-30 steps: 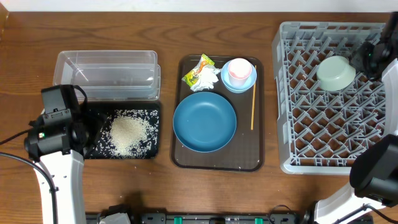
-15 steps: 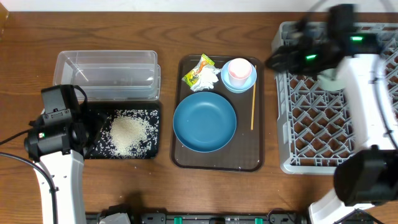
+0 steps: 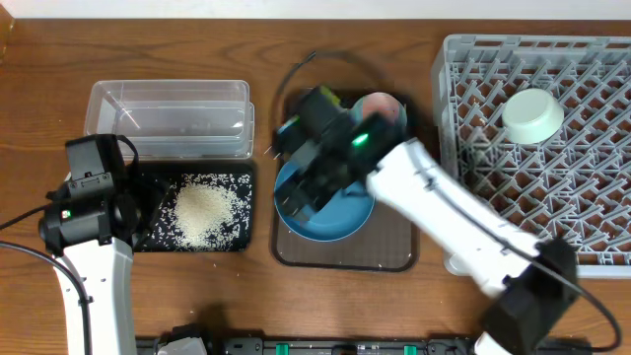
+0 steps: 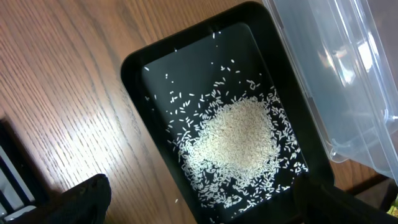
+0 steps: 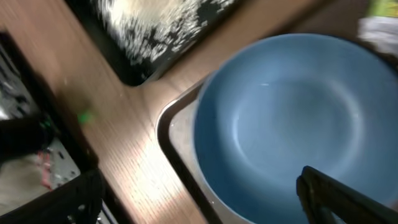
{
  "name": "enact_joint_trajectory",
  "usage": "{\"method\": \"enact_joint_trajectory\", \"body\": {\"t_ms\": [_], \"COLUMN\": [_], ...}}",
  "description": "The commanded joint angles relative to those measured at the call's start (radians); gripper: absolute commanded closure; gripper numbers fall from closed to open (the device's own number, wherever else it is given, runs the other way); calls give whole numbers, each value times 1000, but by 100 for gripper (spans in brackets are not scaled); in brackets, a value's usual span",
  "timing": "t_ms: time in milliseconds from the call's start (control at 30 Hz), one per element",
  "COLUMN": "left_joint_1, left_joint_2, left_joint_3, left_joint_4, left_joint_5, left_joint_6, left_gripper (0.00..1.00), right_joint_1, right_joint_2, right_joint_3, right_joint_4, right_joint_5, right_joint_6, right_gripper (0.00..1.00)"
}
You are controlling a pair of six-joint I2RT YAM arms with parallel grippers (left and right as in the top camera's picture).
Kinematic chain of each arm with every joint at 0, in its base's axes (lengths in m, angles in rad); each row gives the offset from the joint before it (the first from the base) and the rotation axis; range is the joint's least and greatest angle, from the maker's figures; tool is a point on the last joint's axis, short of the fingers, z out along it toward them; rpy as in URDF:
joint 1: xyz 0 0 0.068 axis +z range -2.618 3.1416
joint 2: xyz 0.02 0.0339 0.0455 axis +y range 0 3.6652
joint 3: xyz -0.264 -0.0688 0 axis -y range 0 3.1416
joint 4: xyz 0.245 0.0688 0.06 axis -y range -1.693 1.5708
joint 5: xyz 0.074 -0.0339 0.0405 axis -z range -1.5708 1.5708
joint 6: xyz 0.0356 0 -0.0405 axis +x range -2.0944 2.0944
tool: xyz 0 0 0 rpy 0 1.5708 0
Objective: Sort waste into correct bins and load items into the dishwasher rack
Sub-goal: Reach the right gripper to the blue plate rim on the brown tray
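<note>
Rice [image 4: 239, 140] lies heaped in the middle of the shallow black tray [image 4: 134, 81], with stray grains scattered around it. The left wrist view shows this most sharply. In it the clear tub [image 4: 336, 74] sits just beside the tray, and the left gripper [image 4: 205, 202] hangs above with its fingers spread wide, gripping nothing.

The overhead view alone takes in the grey dishwasher rack [image 3: 592, 197], where one pale mint bowl [image 3: 533, 114] sits among the pegs. It also shows the right arm as a blur stretched across the brown serving tray [image 3: 394, 251], half hiding the pink cup [image 3: 383, 104].

The right wrist view comes closer, though it is blurred. The blue dish [image 5: 292, 118] rests in the serving tray, and the right gripper [image 5: 205, 199] is over it, fingers apart and holding nothing. The yellow-green wrapper [image 5: 382, 9] and white tissue [image 5: 379, 34] show at the frame's edge beside the dish.
</note>
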Motion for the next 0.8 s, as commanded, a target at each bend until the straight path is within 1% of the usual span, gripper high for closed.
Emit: {"method": "enact_joint_trajectory", "body": {"t_ms": [0, 67, 133, 267, 333, 400, 467, 567, 667, 733, 767], "left_joint_1": [5, 5, 5, 5, 5, 5, 5, 5, 5, 5, 5], "left_joint_2": [2, 2, 2, 2, 2, 2, 2, 2, 2, 2, 2], "left_joint_3": [16, 17, 16, 16, 16, 16, 17, 17, 17, 16, 16], "left_joint_4": [-6, -6, -6, -6, -6, -6, -6, -6, -6, -6, -6], "left_joint_5": [-8, -8, -8, -8, -8, -8, -8, -8, -8, -8, -8], "left_joint_6": [-10, -10, -10, -10, -10, -10, -10, -10, -10, -10, -10], "left_gripper": [4, 4, 4, 4, 4, 4, 4, 4, 4, 4, 4], "right_joint_1": [80, 123, 146, 169, 172, 176, 183, 186, 187, 186, 186], "right_joint_2": [61, 105, 142, 225, 259, 286, 305, 323, 331, 331, 330], "right_joint_3": [-14, -14, -14, -14, -14, -14, -14, -15, -15, -15, -15], "right_joint_4": [0, -5, -7, -6, 1, 8, 8, 22, 40, 46, 47], "right_joint_5": [180, 282, 328, 325, 318, 294, 287, 289, 290, 291, 292], "right_joint_6": [18, 54, 76, 85, 108, 113, 122, 129, 136, 144, 145], "right_gripper": [11, 14, 14, 16, 19, 23, 31, 53, 67, 78, 83]}}
